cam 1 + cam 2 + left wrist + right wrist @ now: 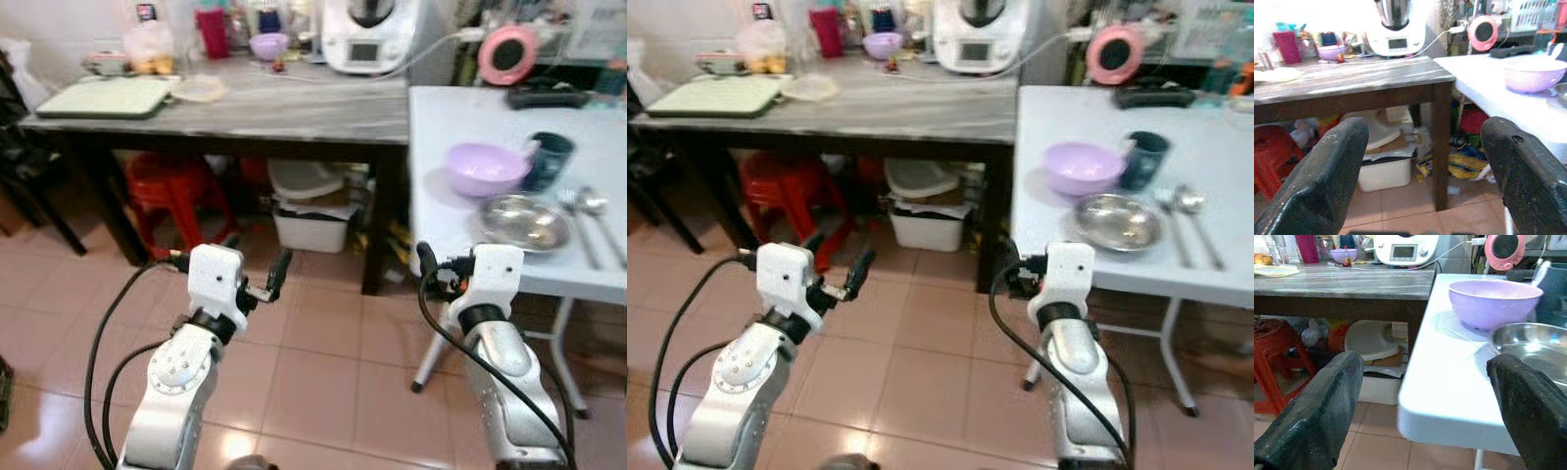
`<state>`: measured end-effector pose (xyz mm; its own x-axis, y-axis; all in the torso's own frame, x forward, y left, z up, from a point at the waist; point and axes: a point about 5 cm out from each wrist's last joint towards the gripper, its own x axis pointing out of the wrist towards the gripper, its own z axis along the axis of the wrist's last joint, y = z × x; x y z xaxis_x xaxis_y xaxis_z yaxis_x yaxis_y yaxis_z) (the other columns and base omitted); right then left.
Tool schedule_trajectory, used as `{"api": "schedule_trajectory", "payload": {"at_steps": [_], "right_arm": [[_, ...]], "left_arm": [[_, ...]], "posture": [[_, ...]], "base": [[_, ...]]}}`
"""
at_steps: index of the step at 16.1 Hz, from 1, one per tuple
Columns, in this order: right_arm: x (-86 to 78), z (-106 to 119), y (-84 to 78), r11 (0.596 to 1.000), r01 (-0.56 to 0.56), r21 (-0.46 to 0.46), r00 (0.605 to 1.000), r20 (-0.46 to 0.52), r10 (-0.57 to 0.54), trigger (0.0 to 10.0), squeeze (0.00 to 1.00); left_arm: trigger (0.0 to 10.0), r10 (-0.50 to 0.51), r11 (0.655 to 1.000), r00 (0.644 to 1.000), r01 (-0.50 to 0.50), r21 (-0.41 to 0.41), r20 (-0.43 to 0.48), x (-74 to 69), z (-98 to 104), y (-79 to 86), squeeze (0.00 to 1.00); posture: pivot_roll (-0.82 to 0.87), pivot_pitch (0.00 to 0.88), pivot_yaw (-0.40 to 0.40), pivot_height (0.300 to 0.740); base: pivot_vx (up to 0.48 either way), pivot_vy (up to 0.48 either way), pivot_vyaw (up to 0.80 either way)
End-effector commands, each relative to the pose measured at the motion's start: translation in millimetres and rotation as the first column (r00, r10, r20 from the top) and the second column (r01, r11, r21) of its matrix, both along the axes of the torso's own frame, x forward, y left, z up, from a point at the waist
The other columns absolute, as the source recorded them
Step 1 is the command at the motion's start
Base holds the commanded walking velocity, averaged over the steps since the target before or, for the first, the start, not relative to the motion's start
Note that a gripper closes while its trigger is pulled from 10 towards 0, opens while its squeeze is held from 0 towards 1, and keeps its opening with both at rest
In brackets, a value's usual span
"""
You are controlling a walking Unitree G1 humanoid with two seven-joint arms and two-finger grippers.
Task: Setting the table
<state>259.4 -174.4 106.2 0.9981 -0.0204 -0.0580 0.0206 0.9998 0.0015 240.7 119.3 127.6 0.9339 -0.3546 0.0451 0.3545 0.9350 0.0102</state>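
While both arms hover short of the white table, this looks like the approach step.

Left eye view: purple bowl, steel plate, fork and spoon at right.

Wrist views: left gripper and right gripper spread wide, empty.

Next: reach toward the plate. No legible writing.

Head cameras look down; wrist cameras face the white table low.
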Motion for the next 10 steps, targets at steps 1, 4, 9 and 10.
{"api": "schedule_trajectory", "payload": {"at_steps": [1, 4, 9, 10], "right_arm": [[2.6, 4.8, 6.0, 1.000, -0.008, 0.015, 1.000, 0.013, 0.007, 10.0, 0.00], [3.2, 5.2, 4.3, 1.000, 0.001, 0.013, 1.000, 0.015, -0.001, 10.0, 0.00], [3.6, 7.4, 3.2, 1.000, 0.005, 0.005, 1.000, 0.026, -0.005, 10.0, 0.00], [3.7, 7.7, 3.1, 1.000, 0.005, 0.004, 1.000, 0.027, -0.005, 10.0, 0.00]], "left_arm": [[10.0, -0.018, 1.000, 1.000, 0.018, 0.012, -0.003, 0.1, 0.7, 1.8, 0.00], [10.0, -0.040, 0.999, 0.999, 0.040, 0.008, -0.001, -1.2, 1.8, -0.7, 0.00], [10.0, -0.064, 0.998, 0.998, 0.064, -0.014, -0.003, -1.6, 4.0, -3.4, 0.00], [10.0, -0.066, 0.998, 0.998, 0.066, -0.014, -0.003, -1.5, 4.2, -3.6, 0.00]], "posture": [[0.01, 0.021, 0.038, 0.740], [0.01, 0.025, 0.038, 0.740], [0.00, 0.032, 0.035, 0.740], [0.00, 0.032, 0.034, 0.740]], "base": [[0.382, -0.285, -0.40], [0.434, 0.000, -0.49], [0.455, 0.000, 0.00], [0.458, 0.000, 0.00]]}}
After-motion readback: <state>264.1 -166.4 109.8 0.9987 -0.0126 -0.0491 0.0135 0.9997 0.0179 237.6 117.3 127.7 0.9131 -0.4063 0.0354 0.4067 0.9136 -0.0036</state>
